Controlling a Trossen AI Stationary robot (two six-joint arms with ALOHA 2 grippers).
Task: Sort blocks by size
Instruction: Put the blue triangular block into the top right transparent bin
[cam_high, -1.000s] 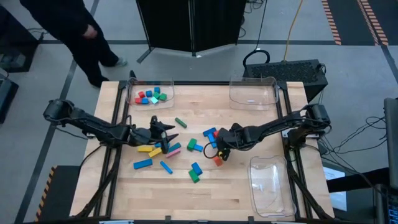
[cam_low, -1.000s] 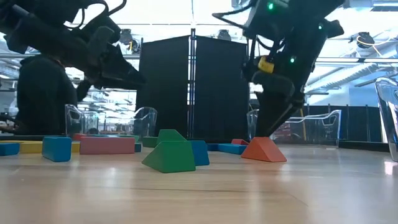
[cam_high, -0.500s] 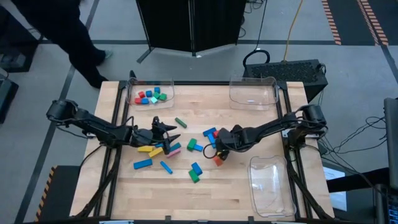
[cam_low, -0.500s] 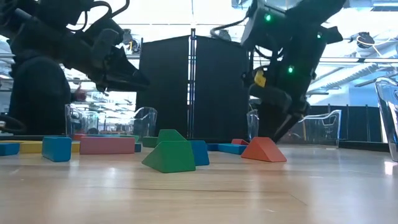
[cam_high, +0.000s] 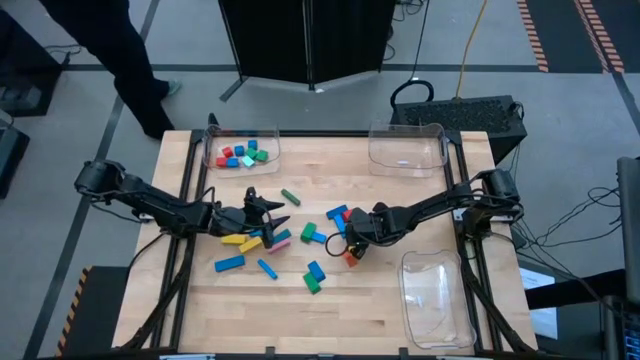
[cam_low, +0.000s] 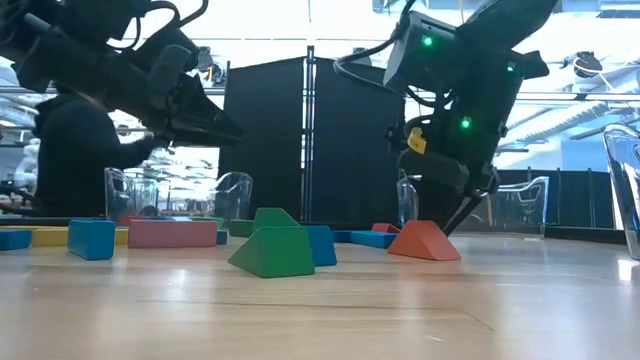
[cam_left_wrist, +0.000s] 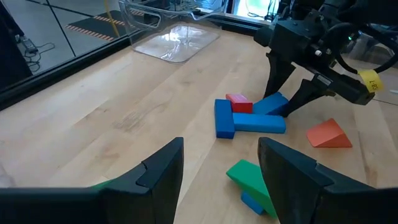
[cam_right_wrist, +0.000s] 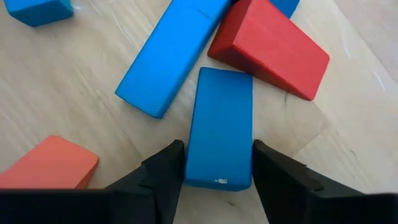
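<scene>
Blocks (cam_high: 262, 246) are lying scattered across the middle of the tabletop (cam_high: 350, 310), with more small ones sitting in the clear tray (cam_high: 213, 150) at its far left corner. Right pincer (cam_right_wrist: 217, 177) is reaching down with its fingers spread, straddling a short blue block (cam_right_wrist: 221, 127) lying flat beside a longer blue bar (cam_right_wrist: 176, 53) and a red wedge (cam_right_wrist: 270, 46). Left pincer (cam_left_wrist: 217, 180) is hovering open above the pile's left side, holding nothing.

blocks (cam_high: 265, 240) crowding table centre, bare wood (cam_high: 330, 320) along near edge
</scene>
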